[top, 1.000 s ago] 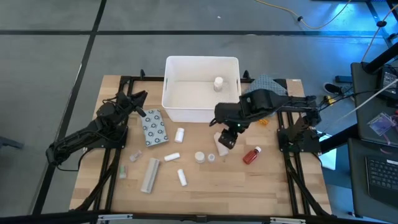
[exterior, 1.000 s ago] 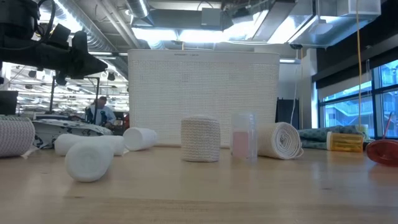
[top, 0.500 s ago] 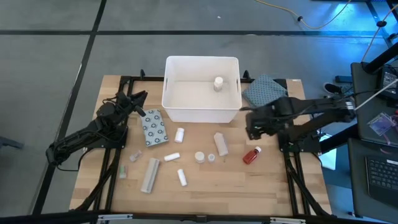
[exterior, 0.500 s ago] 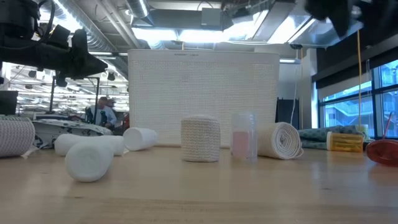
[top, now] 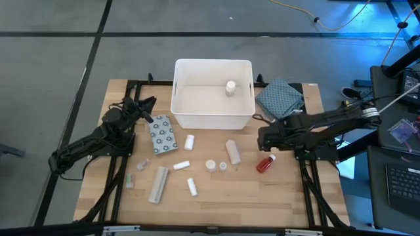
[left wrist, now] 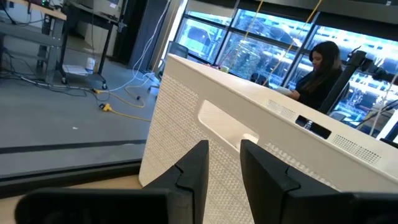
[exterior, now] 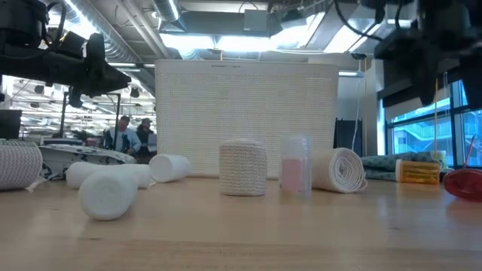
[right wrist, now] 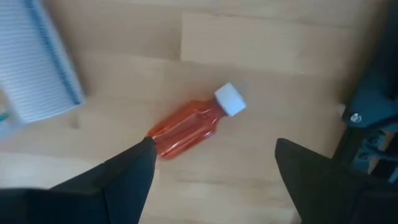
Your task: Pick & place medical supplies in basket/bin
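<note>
A red bottle (right wrist: 186,127) with a white cap (right wrist: 230,100) lies on its side on the wooden table, right of centre (top: 265,164). My right gripper (right wrist: 214,171) hangs open above it, pointing down, its fingers wide apart and touching nothing. White and beige rolls (top: 233,152), a grey dotted packet (top: 162,134) and a long pale tube (top: 158,183) lie scattered on the table. The white bin (top: 213,95) stands at the far middle with one white-capped item (top: 230,87) inside. My left gripper (left wrist: 224,168) waits level near the bin's left end, a narrow gap between its fingers, nothing in it.
A blue-grey patterned cloth (top: 282,95) lies right of the bin. Small clear vials (top: 141,164) sit near the left arm. In the low view a beige roll (exterior: 242,169) and a clear vial (exterior: 295,164) stand mid-table. People show in the room beyond.
My right gripper has swung from over the beige roll at mid-table toward the table's right edge, come down and rolled its wrist, and now hangs over the red bottle. The roll lies where it was. The supplies have not moved.
</note>
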